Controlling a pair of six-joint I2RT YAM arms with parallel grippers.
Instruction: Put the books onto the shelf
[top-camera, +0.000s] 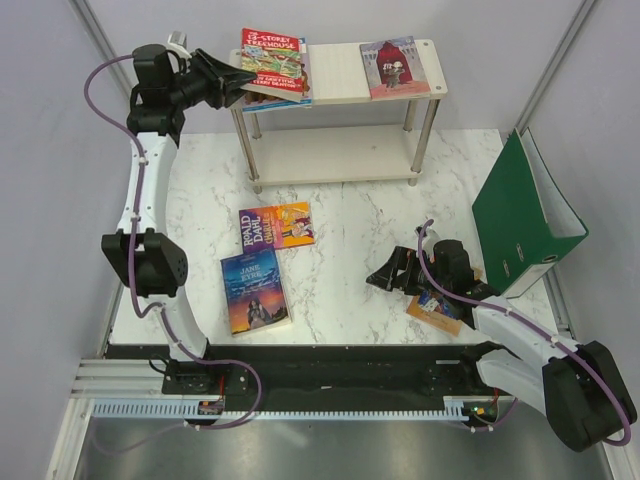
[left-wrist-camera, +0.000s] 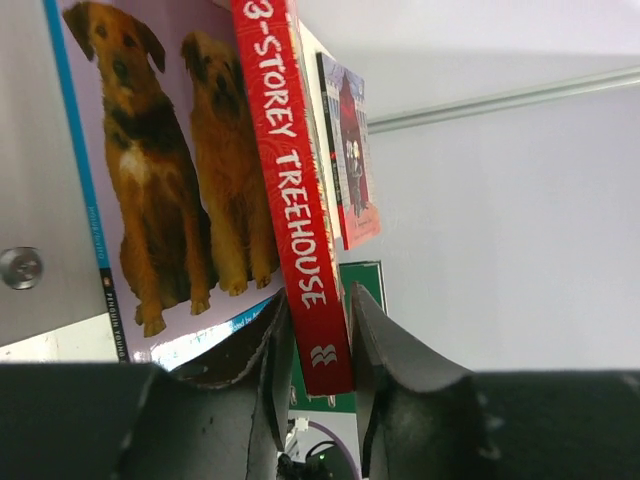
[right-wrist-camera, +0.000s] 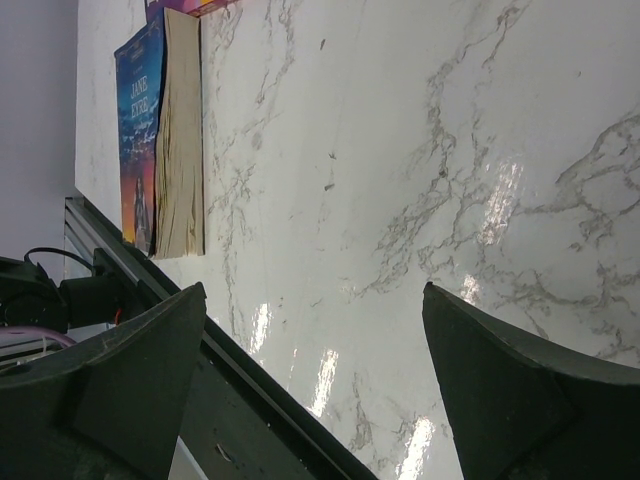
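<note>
- Far left: find the left gripper (top-camera: 238, 85) at the left end of the shelf (top-camera: 340, 72). Fingers narrow, set close on either side of the spine of the red Treehouse book (top-camera: 275, 55); cannot tell whether pinching or just clear of it.
- Read the Treehouse book as lying flat on the top board, stacked on the blue three-dogs book (left-wrist-camera: 170, 150), spine toward the gripper, long axis running front to back.
- Expect light, bendy paperbacks with slick covers. Take hold at the spine edge, likely the stiffest part.
- Find Jane Eyre (top-camera: 255, 290) flat on the table (top-camera: 350, 200), cover up, spine to the left, long axis near to far with a slight tilt. Judge it awkward to pinch while flat; best taken along the spine or a lifted long edge.
- Just beyond it, find the Roald Dahl book (top-camera: 276, 226), flat, cover up, long axis left to right, top of the cover pointing left.
- On the shelf's right end, note a red-covered book (top-camera: 395, 66), flat, long axis front to back.
- Find the right gripper (right-wrist-camera: 312, 295) low over the table, fingers spread wide, holding nothing.
- Under the right arm, make out the tan book (top-camera: 437, 308), mostly hidden; cannot tell its long axis.
- Far right: leave the green binder (top-camera: 520, 215) alone.
</note>
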